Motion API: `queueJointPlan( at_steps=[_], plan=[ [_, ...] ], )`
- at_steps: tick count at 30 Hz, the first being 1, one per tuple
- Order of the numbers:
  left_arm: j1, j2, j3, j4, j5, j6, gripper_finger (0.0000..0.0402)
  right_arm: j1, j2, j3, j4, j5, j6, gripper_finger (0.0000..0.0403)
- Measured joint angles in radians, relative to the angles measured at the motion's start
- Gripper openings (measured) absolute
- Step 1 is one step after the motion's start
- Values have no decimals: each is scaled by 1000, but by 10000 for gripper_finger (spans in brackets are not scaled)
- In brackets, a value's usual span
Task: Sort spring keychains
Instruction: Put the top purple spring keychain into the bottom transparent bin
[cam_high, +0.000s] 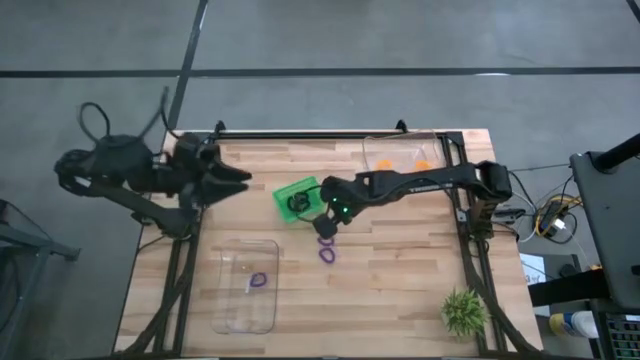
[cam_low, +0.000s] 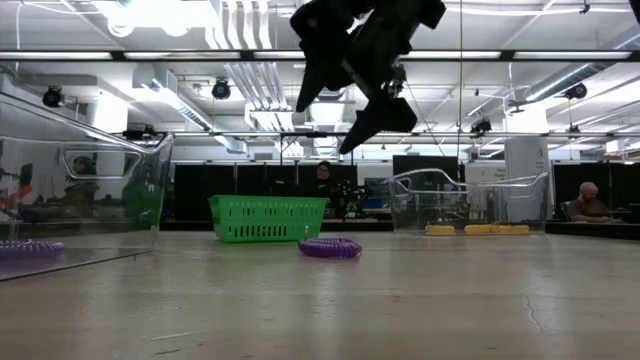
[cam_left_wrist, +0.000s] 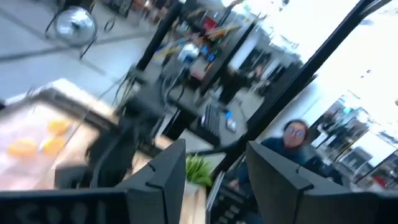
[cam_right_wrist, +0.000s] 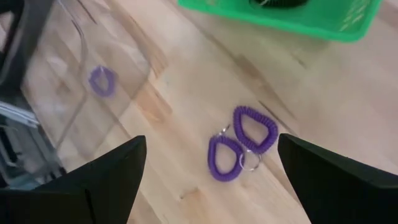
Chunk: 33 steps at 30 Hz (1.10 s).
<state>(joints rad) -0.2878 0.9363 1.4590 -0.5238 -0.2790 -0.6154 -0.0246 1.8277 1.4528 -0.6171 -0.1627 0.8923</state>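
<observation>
The right gripper (cam_high: 327, 226) hangs above the middle of the table (cam_high: 400, 290), just beside the green basket (cam_high: 296, 198), with its fingers (cam_right_wrist: 102, 177) spread wide and nothing between them. Directly below it two purple keychains (cam_right_wrist: 242, 143) lie side by side on the wood, touching each other, close to the basket. A third purple keychain (cam_high: 258, 281) sits inside the clear bin (cam_high: 246, 286) near the table's front left. Something dark rests in the green basket, too hidden to name. Orange keychains (cam_high: 403, 163) lie in the other clear bin (cam_high: 400, 152) at the back right. The left gripper (cam_high: 238, 180) is raised over the table's back left edge, fingers (cam_left_wrist: 163, 177) apart and empty. A small green plant (cam_high: 464, 312) stands at the front right corner. In the low view people sit in the room behind the table.
</observation>
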Motion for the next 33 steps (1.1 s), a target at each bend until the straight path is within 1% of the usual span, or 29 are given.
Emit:
queueJointPlan(
  at_steps=[8,15,27,33],
  plan=[
    [0,-8,9,89,8,65,160,36,99,1,-10,1,-36,359],
    [0,-3,9,93,13,67,160,58,187,10,-27,-3,-58,359],
    [0,7,9,82,19,81,160,105,197,11,-65,4,-62,359],
    [0,18,9,80,19,91,160,104,205,10,-83,9,-62,359]
  ],
)
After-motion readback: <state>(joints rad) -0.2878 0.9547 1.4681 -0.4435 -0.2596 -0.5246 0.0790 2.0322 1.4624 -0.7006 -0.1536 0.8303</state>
